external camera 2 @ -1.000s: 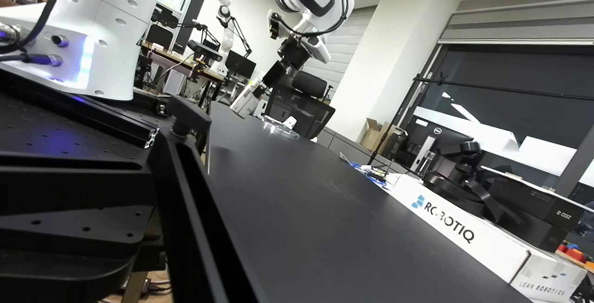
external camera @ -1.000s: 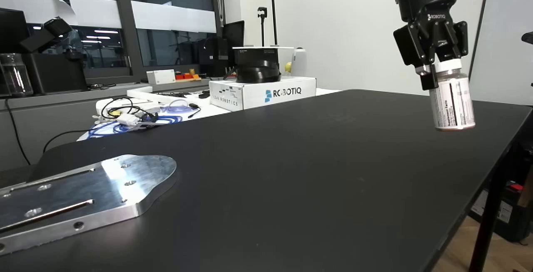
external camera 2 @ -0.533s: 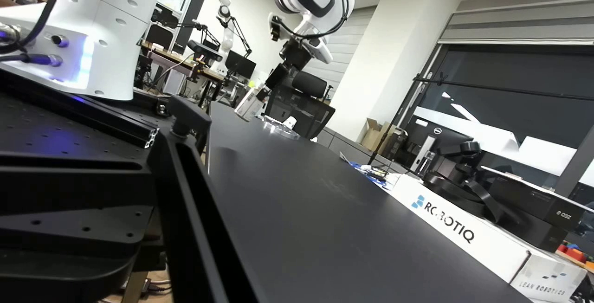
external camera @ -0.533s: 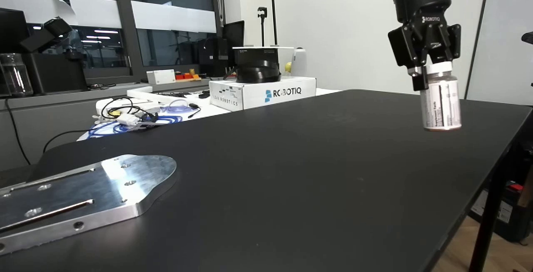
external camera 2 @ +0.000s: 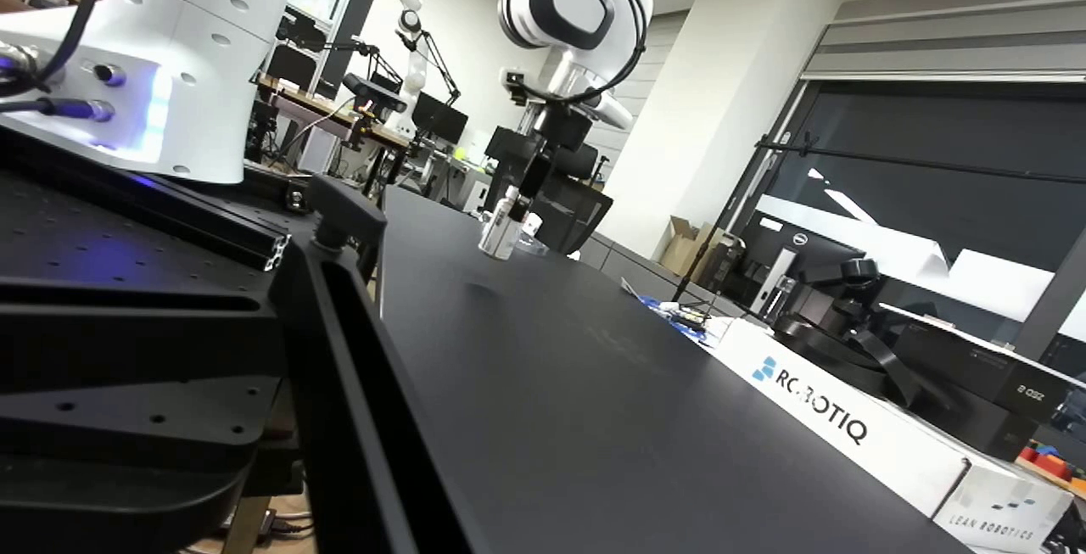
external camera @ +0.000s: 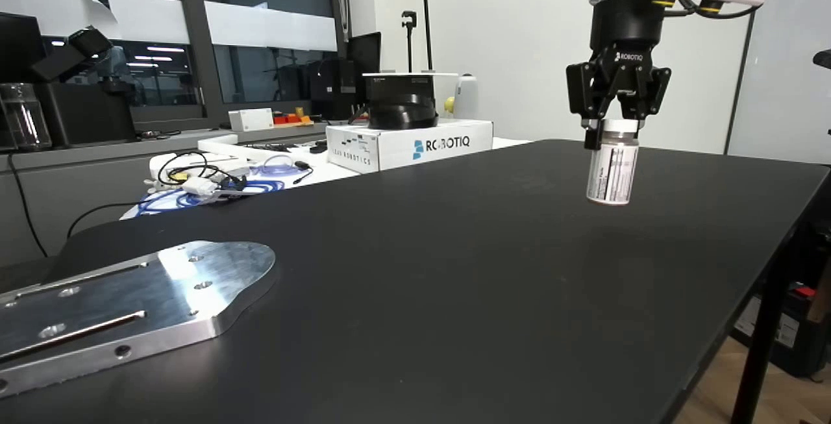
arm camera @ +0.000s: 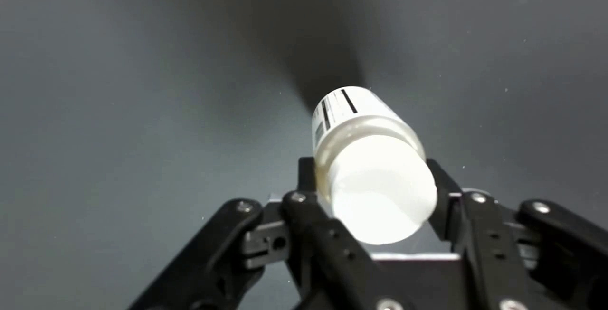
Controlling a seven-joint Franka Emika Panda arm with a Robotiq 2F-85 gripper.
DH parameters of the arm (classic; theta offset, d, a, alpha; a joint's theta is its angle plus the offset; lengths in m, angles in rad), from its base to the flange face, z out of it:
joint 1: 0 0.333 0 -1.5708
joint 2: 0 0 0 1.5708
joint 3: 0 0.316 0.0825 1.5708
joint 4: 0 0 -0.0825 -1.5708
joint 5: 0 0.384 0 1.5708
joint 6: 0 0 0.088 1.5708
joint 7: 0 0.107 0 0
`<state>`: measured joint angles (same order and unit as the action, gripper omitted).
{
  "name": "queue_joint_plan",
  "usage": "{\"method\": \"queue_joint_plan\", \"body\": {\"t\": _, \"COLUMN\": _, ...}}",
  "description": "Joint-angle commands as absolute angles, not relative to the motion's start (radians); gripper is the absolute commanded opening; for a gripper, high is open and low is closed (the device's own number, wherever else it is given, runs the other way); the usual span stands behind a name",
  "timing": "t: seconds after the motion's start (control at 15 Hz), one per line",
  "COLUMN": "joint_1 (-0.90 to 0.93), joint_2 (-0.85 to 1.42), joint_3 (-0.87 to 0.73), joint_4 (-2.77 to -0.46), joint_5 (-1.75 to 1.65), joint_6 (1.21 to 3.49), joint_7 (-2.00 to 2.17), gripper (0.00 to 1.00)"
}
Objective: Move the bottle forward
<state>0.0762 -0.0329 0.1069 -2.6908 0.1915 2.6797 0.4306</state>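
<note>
Silver metal at the far left of an exterior view: you have a plate (external camera: 162, 300), slotted and drilled, lying on the black table (external camera: 454, 281), rounded end toward the middle. Next, beyond the table's edge, blue and black cables (external camera: 263, 186) lie tangled. Then a white box (external camera: 406, 151) lettered ROBOTIQ, a black item (external camera: 401, 115) on top; you can see the box in both exterior views.

Farther right, your gripper (external camera: 617, 130) points down over the table. It is holding the bottle (external camera: 611, 171), fingers (external camera: 592, 138) on opposite sides near the white cap (external camera: 620, 126). Bottle position: in the air above the table, foot apart from the surface; slight lean, foot a little to picture left of the cap. At the far right you see brown floor (external camera: 785, 404) below the table's edge.

In an exterior view, also from the left: your arm's base (external camera 2: 212, 70), then the bottle, well apart from it over the far part of the table, a dark shadow (external camera 2: 482, 289) on the surface below. A chair (external camera 2: 577, 210) shows behind the gripper.

Wrist view, from the left: finger, bottle, finger, each finger against it. The cap faces the camera; the label (arm camera: 339, 110) shows dark bars, its print too small for you to read.
</note>
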Motion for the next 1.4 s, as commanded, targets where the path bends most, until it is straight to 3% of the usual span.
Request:
{"method": "queue_joint_plan", "body": {"t": 0.0, "joint_1": 0.064, "joint_2": 0.017, "joint_3": 0.085, "joint_4": -2.692, "joint_5": 0.180, "joint_6": 2.761, "joint_7": 0.428, "gripper": 0.30}}
{"method": "queue_joint_plan", "body": {"t": 0.53, "joint_1": 0.067, "joint_2": 0.078, "joint_3": 0.053, "joint_4": -2.688, "joint_5": 0.187, "joint_6": 2.802, "joint_7": 0.433, "gripper": 0.30}}
{"method": "queue_joint_plan", "body": {"t": 0.6, "joint_1": 0.070, "joint_2": 0.080, "joint_3": 0.055, "joint_4": -2.682, "joint_5": 0.198, "joint_6": 2.787, "joint_7": 0.439, "gripper": 0.80}}
{"method": "queue_joint_plan", "body": {"t": 0.73, "joint_1": 0.075, "joint_2": 0.062, "joint_3": 0.061, "joint_4": -2.687, "joint_5": 0.203, "joint_6": 2.774, "joint_7": 0.432, "gripper": 0.85}}
{"method": "queue_joint_plan", "body": {"t": 0.87, "joint_1": 0.090, "joint_2": 0.021, "joint_3": 0.069, "joint_4": -2.702, "joint_5": 0.193, "joint_6": 2.751, "joint_7": 0.456, "gripper": 0.98}}
{"method": "queue_joint_plan", "body": {"t": 1.33, "joint_1": 0.125, "joint_2": -0.232, "joint_3": 0.158, "joint_4": -2.807, "joint_5": 0.054, "joint_6": 2.551, "joint_7": 0.705, "gripper": 1.00}}
